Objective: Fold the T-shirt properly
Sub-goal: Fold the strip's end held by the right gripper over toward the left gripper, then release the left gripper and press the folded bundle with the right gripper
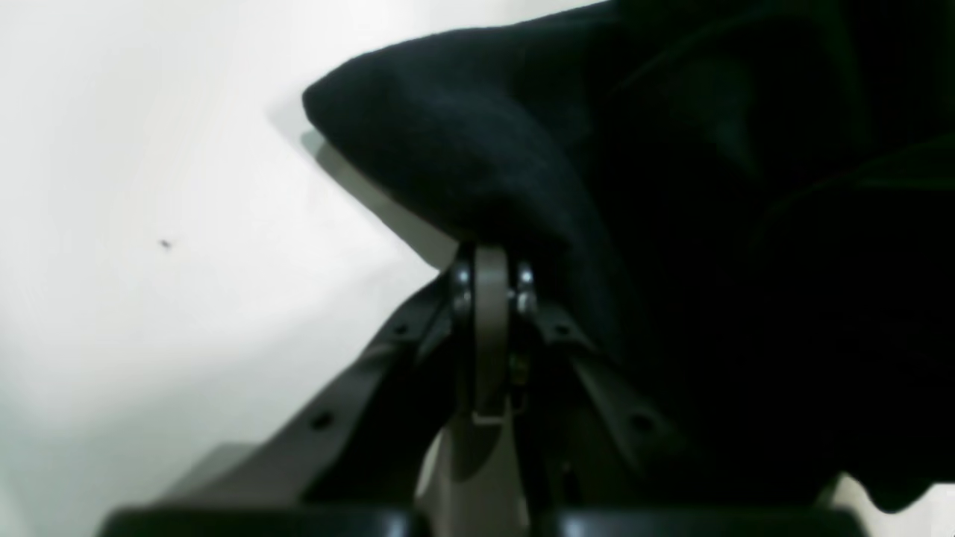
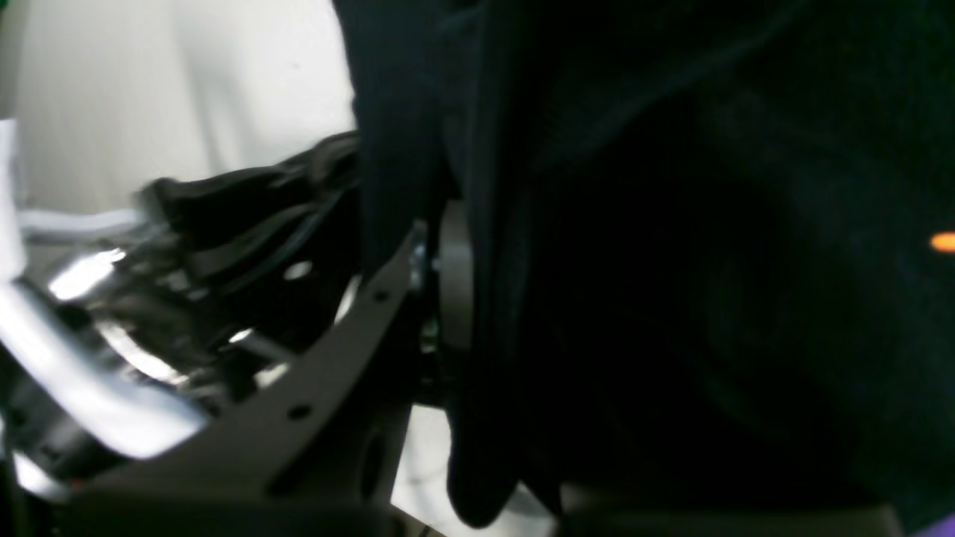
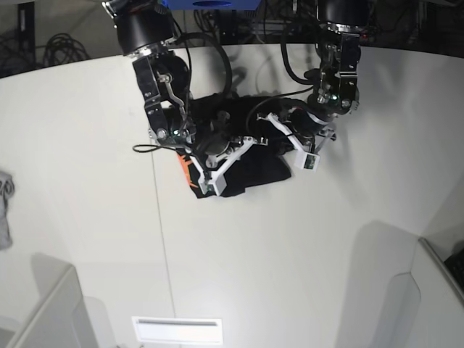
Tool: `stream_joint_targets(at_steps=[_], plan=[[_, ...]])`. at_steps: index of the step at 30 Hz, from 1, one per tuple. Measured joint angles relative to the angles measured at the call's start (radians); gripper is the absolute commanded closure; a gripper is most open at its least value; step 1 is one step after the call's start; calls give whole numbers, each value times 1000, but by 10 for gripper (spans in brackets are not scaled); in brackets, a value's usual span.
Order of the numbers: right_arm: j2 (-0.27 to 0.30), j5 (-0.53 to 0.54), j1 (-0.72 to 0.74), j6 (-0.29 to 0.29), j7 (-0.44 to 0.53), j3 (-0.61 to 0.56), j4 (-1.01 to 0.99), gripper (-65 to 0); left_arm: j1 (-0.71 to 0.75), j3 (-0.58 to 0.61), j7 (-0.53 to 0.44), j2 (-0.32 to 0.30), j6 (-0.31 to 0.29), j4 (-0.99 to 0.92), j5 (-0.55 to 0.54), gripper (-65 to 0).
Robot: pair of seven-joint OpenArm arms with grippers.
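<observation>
Mostly I see black cloth. From my remote seat, the T-shirt (image 3: 243, 156) is a bunched dark heap on the far middle of the white table (image 3: 290, 246), between my two arms, and I cannot make out its sleeves, its collar or how many layers are stacked. A sliver of orange print (image 3: 185, 168) peeks out at its left edge; the rest of the print is hidden.

My left gripper (image 1: 491, 257), on the right side of the overhead picture, is clenched on a rounded fold of the T-shirt (image 1: 477, 149); its wrist camera shows the jaws pinched together with cloth draped over their tips and bare table to the left. My right gripper (image 2: 448, 276), on the overhead picture's left, is closed on a hanging edge of the T-shirt (image 2: 671, 298); in its wrist camera the cloth covers one jaw completely, the picture is blurred, and a tiny orange fleck (image 2: 943, 242) shows at the right border. Both arms' linkages overlap the heap, so its far side is cut off from me.

No containers are in view. At the far left border a small grey cloth (image 3: 4, 210) lies partly out of frame, well apart from the shirt. Open white tabletop spreads near, left and right of the heap; grey panels (image 3: 43, 308) rise at the near corners.
</observation>
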Motion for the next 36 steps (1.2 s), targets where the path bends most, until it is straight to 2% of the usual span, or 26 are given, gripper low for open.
stream_joint_targets(at_steps=[5,8,11,14,16,17,21,26,31,36], plan=[[0,0,1,-1,-1,0,-13,0,18,0,6,-37,-4,20,-10,0],[-2,0,3,-2,-2,0,-13,-9,63,-43,42,-41,-3,88,6,0],[0,-2,3,-5,-2,0,-13,-168,116,-131,113,-44,-4,170,8,0],[-3,4,3,-6,-2,0,-12,-321,150,-231,127,-50,-3,237,10,0],[-3,8,3,-6,0,0,-11,-396,167,-278,154,-65,-15,263,10,0],[-3,8,3,-6,0,0,-10,-411,176,-298,167,-74,-51,268,5,0],[-3,1,-5,-7,-3,0,39,-411,205,-415,219,-73,-126,267,9,0],[-2,0,15,-7,0,-9,38,-411,233,-517,230,-76,-182,267,10,0],[-3,9,22,-8,1,-123,38,-411,235,-592,230,-75,-207,267,8,0],[3,-2,33,-8,26,-158,34,-410,235,-625,230,-74,-208,267,8,0]])
